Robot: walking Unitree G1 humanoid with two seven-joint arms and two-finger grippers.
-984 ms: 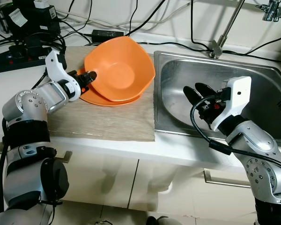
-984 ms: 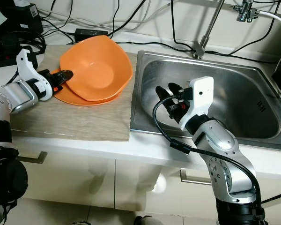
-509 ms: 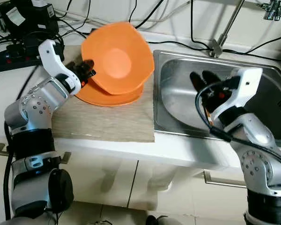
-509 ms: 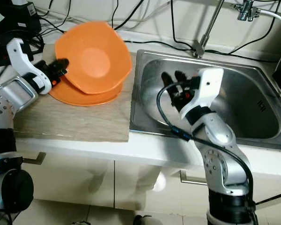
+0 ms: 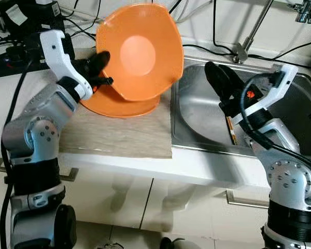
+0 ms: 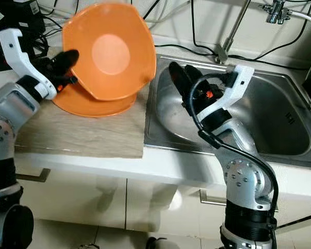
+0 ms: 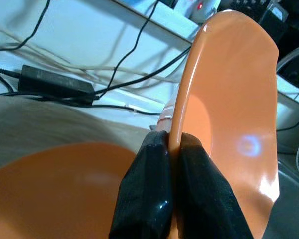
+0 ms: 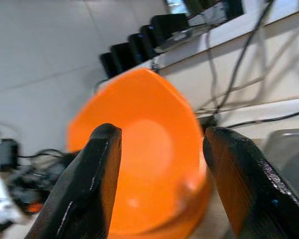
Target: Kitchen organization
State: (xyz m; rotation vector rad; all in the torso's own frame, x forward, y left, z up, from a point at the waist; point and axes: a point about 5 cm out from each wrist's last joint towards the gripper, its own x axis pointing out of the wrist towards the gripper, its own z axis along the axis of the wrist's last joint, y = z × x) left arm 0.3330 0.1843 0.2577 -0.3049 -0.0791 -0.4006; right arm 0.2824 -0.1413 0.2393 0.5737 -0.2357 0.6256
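Note:
An orange bowl (image 5: 140, 52) is held up on edge above the counter, its hollow facing me. My left gripper (image 5: 99, 61) is shut on its left rim, and the left wrist view shows the black fingers (image 7: 144, 199) pinching the rim of the bowl (image 7: 229, 99). An orange plate (image 5: 119, 106) lies flat under the bowl on a wood-grain mat (image 5: 119, 137). Over the sink's left part, my right gripper (image 5: 218, 78) is open and empty, its fingers pointing toward the bowl (image 8: 139, 149).
The steel sink (image 5: 295, 129) is at the right with a faucet (image 5: 251, 31) behind it. A thin brown stick (image 5: 231, 130) lies in the basin. Black power adapters and cables (image 5: 20, 31) crowd the counter's back left. The counter's front edge (image 5: 145, 166) runs below the mat.
My left gripper has lifted the bowl off the plate and tipped it upright. My right gripper has risen higher above the sink and turned toward the bowl.

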